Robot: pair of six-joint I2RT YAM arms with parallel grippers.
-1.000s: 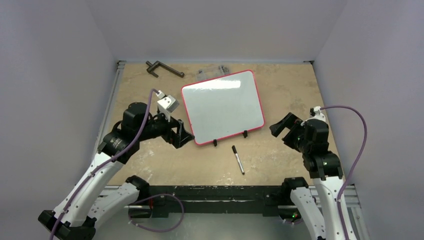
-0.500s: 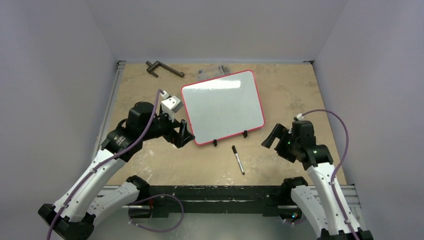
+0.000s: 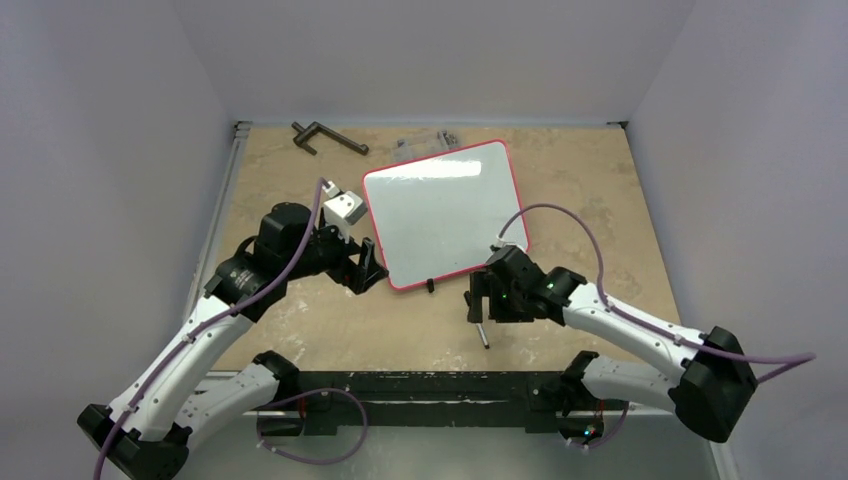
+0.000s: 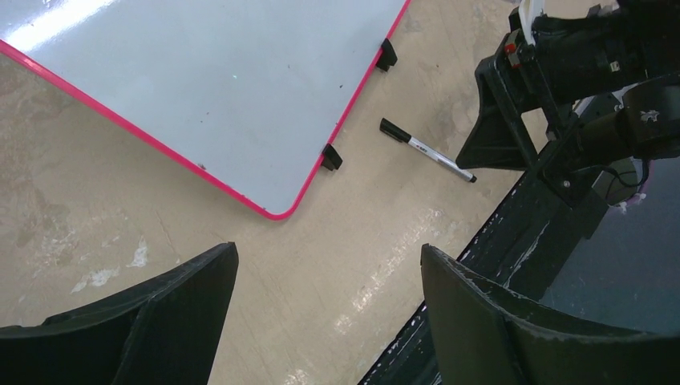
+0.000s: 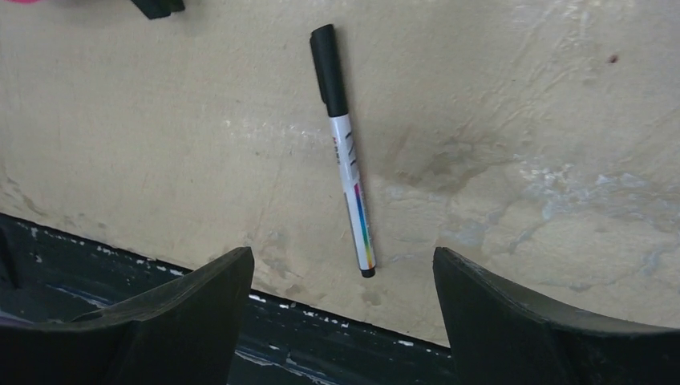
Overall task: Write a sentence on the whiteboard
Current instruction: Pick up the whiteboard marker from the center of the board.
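Note:
The whiteboard (image 3: 445, 212), white with a red-pink frame and two black feet, lies flat mid-table and is blank; it also shows in the left wrist view (image 4: 216, 80). A black-capped marker (image 5: 346, 152) lies on the table near the board's front edge, also seen from the top (image 3: 482, 335) and in the left wrist view (image 4: 427, 151). My right gripper (image 5: 343, 255) is open and hovers just above the marker (image 3: 480, 300), its jaws either side of the marker's tail end. My left gripper (image 3: 368, 272) is open and empty (image 4: 329, 253) beside the board's near-left corner.
A dark metal tool (image 3: 328, 137) lies at the back left. Clear plastic pieces (image 3: 425, 146) sit behind the board. The black front rail (image 3: 450, 385) runs close below the marker. Grey walls stand on three sides.
My right arm has swung from the right side of the table leftward and down over the marker. My left arm has barely moved.

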